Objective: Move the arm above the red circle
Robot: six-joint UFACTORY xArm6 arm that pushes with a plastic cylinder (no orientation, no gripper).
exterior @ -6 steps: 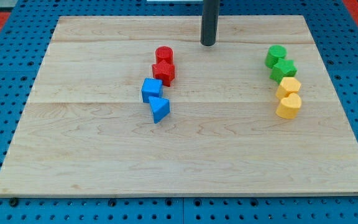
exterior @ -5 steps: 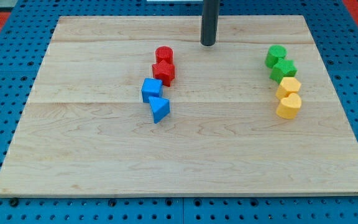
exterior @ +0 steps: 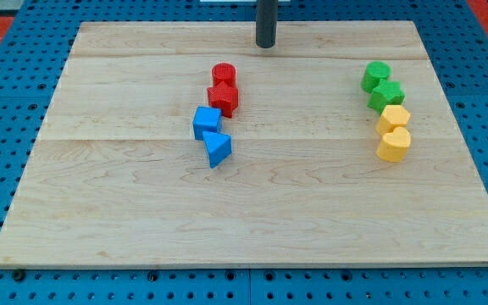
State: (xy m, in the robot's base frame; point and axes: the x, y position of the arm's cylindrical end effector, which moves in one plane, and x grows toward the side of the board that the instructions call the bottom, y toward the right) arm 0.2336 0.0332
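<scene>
Tool first: it is only a straight dark rod with nothing to clench or release, and my tip [exterior: 265, 44] rests near the view's top edge of the pale wooden tabletop [exterior: 125, 229], holding nothing and touching no block. It stands up and a little to the view's right of the small red circular block [exterior: 223, 74], apart from it, with bare wood between them.

That red circle sits left of the tabletop's middle, toward the top. It looks like a light, stiff little cylinder of painted wood or plastic, smooth enough to slide at a nudge. There is no taking hold of it with a rod; any contact would be a push on its side wall, and I judge the task wants none, only a place just beyond it toward the view's top.

Pressed against its lower side is a red star-shaped block [exterior: 224, 98], so a shove from above would likely disturb both. Below those lie a blue cube-like block [exterior: 206, 122] and a blue triangular block [exterior: 218, 149], touching each other. Well apart on the view's right runs a column: a green round block [exterior: 376, 76], a green star-like block [exterior: 387, 94], a yellow hexagonal block [exterior: 393, 118] and a yellow heart-like block [exterior: 393, 144].
</scene>
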